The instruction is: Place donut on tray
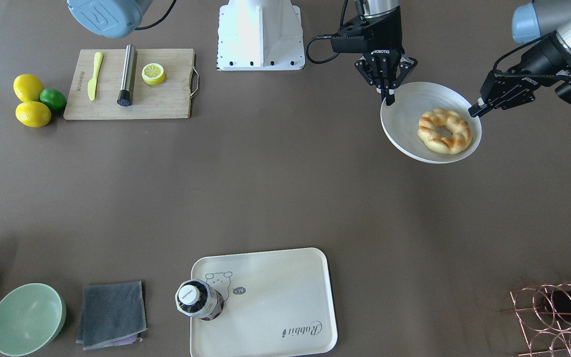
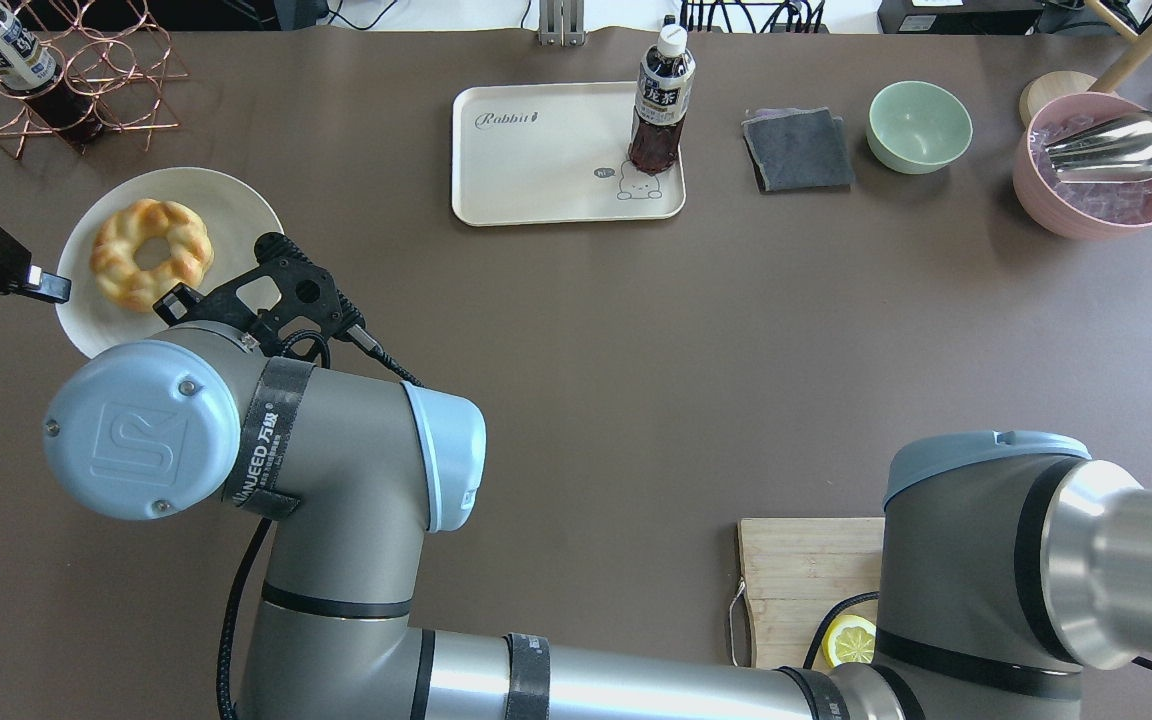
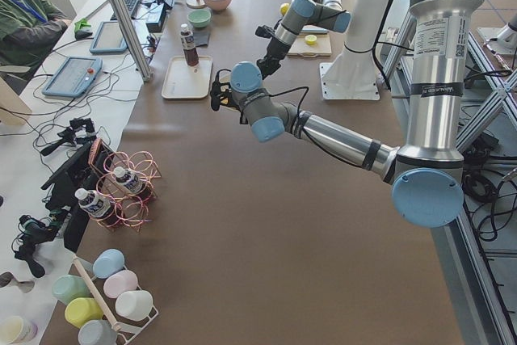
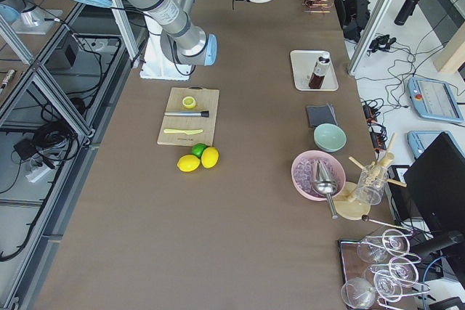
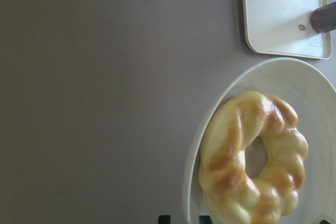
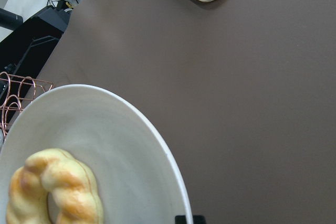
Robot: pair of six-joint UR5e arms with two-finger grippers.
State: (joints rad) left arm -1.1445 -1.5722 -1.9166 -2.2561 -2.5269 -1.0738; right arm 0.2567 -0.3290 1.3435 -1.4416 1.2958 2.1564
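The donut [image 1: 444, 130] is a golden twisted ring lying on a round white plate [image 1: 404, 119] at the robot's left side of the table; it also shows in the overhead view [image 2: 151, 253] and both wrist views [image 5: 252, 156] [image 6: 52, 192]. My left gripper [image 1: 475, 110] is shut on the plate's outer rim. My right gripper [image 1: 389, 96] reaches across and is shut on the rim nearest the robot. The cream tray [image 1: 275, 297] with the "Rabbit" script lies at the far middle of the table [image 2: 546, 160], well apart from the plate.
A dark tea bottle [image 1: 199, 300] stands on the tray's bear corner. A grey cloth [image 1: 112, 315], green bowl [image 1: 27, 318] and pink bowl [image 2: 1101, 165] lie to the right of it. A copper wire rack [image 2: 56, 70] stands behind the plate. A cutting board [image 1: 132, 84] with a lemon half is on the robot's right.
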